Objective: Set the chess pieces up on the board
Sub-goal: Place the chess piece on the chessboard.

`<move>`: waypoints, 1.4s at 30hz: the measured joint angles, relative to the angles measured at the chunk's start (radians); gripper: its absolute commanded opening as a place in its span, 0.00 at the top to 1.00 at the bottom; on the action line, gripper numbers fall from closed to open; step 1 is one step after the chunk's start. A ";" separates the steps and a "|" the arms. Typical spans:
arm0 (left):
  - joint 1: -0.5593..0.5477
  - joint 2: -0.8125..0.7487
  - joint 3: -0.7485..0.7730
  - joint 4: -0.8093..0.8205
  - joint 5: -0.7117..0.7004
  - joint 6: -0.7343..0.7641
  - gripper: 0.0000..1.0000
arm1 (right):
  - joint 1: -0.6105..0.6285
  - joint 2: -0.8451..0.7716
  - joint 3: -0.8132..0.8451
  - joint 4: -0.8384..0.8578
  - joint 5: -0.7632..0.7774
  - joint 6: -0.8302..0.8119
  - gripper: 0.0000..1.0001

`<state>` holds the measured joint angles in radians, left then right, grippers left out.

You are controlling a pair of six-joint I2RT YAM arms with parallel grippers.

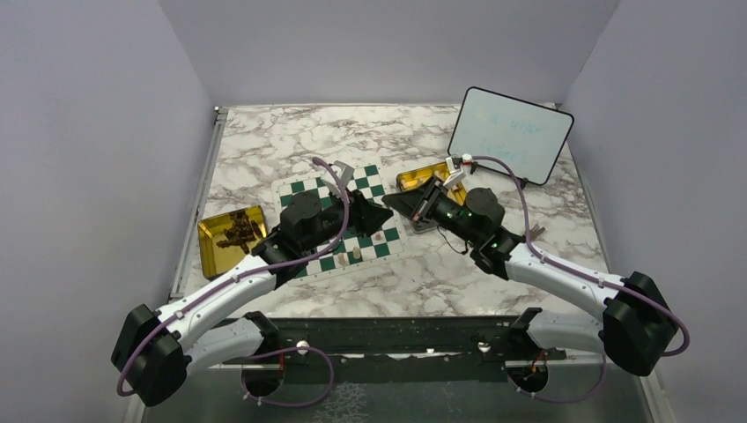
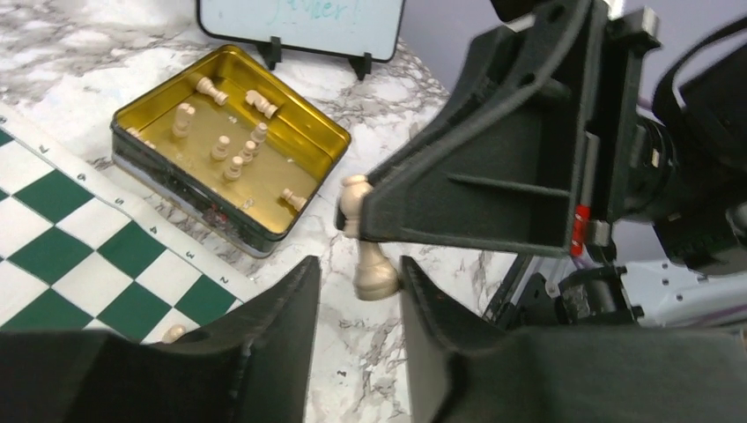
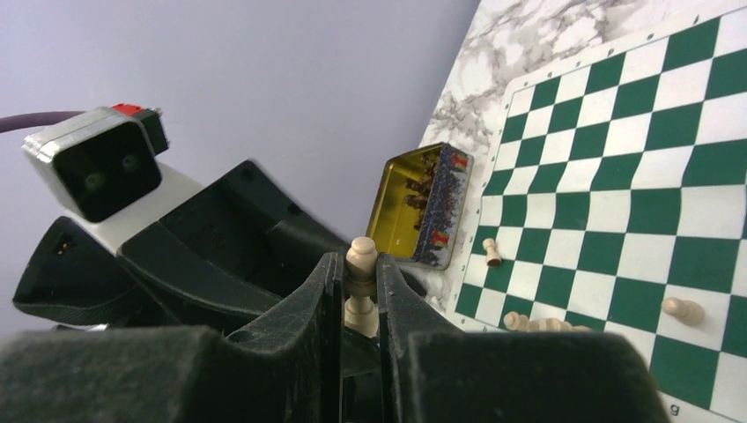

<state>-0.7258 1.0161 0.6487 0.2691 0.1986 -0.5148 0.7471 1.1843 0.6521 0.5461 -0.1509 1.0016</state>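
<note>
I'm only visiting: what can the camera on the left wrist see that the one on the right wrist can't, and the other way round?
Only the left wrist view shows the whiteboard and a gold tin holding cream pieces. Only the right wrist view shows a second tin with dark pieces in it. Both show the green-and-white board, the marble table and the one cream piece clamped in the right gripper.

Both arms reach inward, tips meeting. The right gripper (image 3: 359, 275) pinches a piece (image 3: 360, 251). The left gripper (image 2: 358, 280) faces it, jaws apart around that piece.
</note>
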 measured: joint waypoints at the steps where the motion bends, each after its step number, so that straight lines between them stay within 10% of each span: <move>1: 0.000 0.000 0.000 0.005 0.003 0.006 0.74 | 0.000 0.000 0.000 0.005 -0.004 -0.001 0.88; 16: 0.002 -0.126 -0.076 0.045 0.127 0.278 0.90 | -0.023 -0.094 0.068 -0.173 -0.201 -0.246 0.38; 36: 0.002 -0.126 -0.097 0.051 0.344 0.479 0.90 | -0.134 0.035 0.327 -0.606 -0.616 -0.506 0.61; 42: 0.002 -0.124 -0.100 0.051 0.352 0.485 0.90 | -0.134 0.041 0.327 -0.611 -0.659 -0.520 0.84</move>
<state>-0.7238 0.8921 0.5491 0.3206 0.5503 -0.0296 0.6132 1.2251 0.9791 -0.0647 -0.8097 0.4820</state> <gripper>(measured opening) 0.189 0.273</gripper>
